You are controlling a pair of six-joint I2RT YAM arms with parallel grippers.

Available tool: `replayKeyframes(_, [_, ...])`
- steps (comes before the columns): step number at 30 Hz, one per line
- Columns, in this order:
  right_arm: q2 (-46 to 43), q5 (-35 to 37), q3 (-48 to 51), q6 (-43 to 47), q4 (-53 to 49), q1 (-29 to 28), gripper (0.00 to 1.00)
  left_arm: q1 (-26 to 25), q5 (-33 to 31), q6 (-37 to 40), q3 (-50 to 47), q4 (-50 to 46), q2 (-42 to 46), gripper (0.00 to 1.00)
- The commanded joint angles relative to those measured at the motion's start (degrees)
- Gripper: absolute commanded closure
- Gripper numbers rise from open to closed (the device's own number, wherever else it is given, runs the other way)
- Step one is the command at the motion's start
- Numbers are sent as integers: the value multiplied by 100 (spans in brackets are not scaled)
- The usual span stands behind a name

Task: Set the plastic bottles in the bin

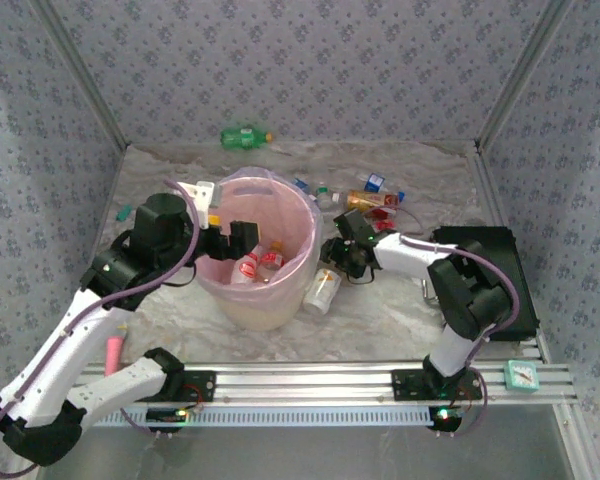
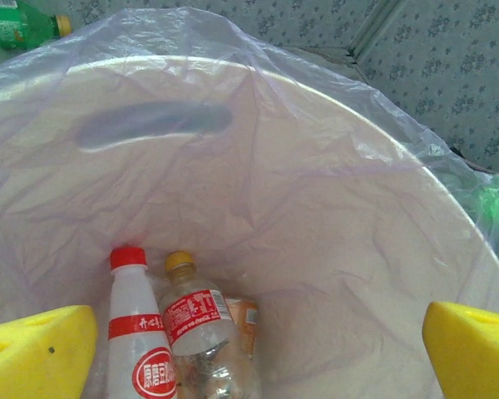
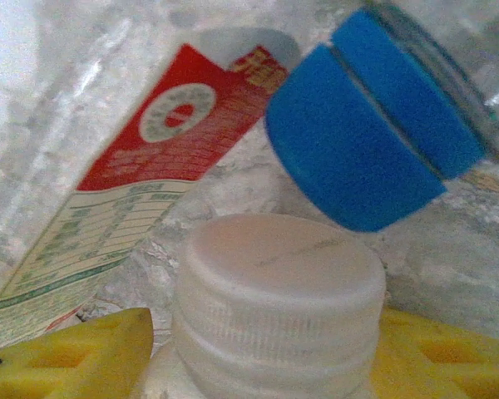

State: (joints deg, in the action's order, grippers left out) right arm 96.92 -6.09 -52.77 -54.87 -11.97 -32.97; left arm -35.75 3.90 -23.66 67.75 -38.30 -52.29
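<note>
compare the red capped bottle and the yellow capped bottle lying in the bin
The red-capped bottle looks opaque white; the yellow-capped bottle is clear. The red-capped bottle's body looks smooth, the yellow-capped bottle's crumpled. Both carry red labels and lie side by side at the bottom of the bin, caps pointing the same way.

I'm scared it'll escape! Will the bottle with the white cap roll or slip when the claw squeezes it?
The white-capped bottle is round, so it could roll if nudged. Its cap has ridges, which probably help against slipping. It's small and plastic, so it's likely light.
</note>
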Motion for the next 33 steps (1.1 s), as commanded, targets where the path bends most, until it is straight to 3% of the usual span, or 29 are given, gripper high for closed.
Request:
replayKeyframes(1, [-101, 85, 179, -131, 154, -10, 40, 19, 165, -84, 3, 262, 13, 0])
replayKeyframes(7, [-325, 125, 193, -43, -10, 52, 41, 17, 317, -130, 32, 328, -55, 0])
replayKeyframes(12, [-708, 239, 241, 56, -176, 126, 45, 143, 991, -264, -51, 845, 43, 0])
replayKeyframes(19, [-1421, 342, 261, 400, -720, 413, 47, 244, 1341, -389, 106, 969, -156, 0])
replayKeyframes(26, [-2516, 468, 331, 989, -1374, 1008, 50, 317, 1803, -577, 336, 1285, -638, 0])
replayKeyframes(33, [-3624, 471, -346, 1600, -2292, 1723, 51, 322, 2168, -714, 649, 1558, -1068, 0])
